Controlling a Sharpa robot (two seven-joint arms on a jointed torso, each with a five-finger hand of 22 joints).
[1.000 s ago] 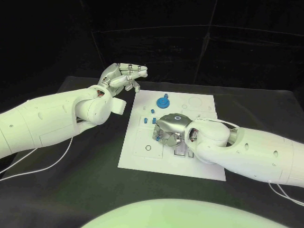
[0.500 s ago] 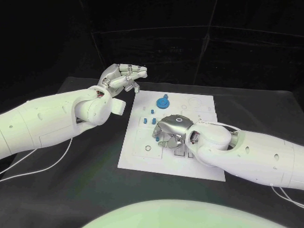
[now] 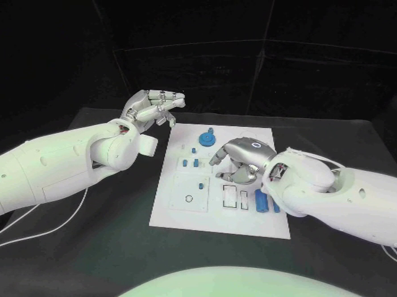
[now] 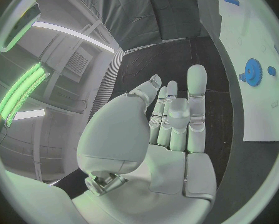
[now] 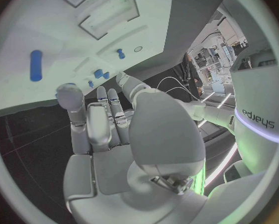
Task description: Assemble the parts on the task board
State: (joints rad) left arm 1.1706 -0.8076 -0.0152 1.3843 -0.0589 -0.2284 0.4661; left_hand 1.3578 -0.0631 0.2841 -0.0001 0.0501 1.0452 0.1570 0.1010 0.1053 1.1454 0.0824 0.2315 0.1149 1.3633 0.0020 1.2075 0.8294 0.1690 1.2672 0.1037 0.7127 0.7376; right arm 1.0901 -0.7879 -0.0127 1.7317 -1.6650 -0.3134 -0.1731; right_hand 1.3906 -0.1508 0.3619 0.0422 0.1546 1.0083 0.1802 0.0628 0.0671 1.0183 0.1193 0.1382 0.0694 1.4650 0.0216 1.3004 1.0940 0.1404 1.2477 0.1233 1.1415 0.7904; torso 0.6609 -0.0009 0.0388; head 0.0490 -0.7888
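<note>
The white task board (image 3: 187, 213) lies mid-table. A blue gear (image 3: 209, 134) stands near its far edge, also seen as the gear (image 4: 253, 72) in the left wrist view. Several small blue parts (image 3: 186, 163) sit along its left half. A long blue peg (image 3: 261, 199) lies beside a shorter one (image 3: 276, 206) near the right edge; another blue part shows on the board (image 5: 52, 25) in the right wrist view. My right hand (image 3: 238, 159) hovers over the board's middle, fingers loosely bent, holding nothing. My left hand (image 3: 152, 108) is raised off the board's far left corner, empty.
Rectangular slots (image 3: 230, 195) are cut into the board just in front of the right hand. Black table (image 3: 91, 235) runs all round the board. My left forearm (image 3: 64, 167) crosses the table's left side, my right forearm (image 3: 350, 198) the right.
The camera has shifted. My right hand has lifted off the board's near middle and moved toward the far side, uncovering the slots and the two blue pegs. The left hand has barely moved.
</note>
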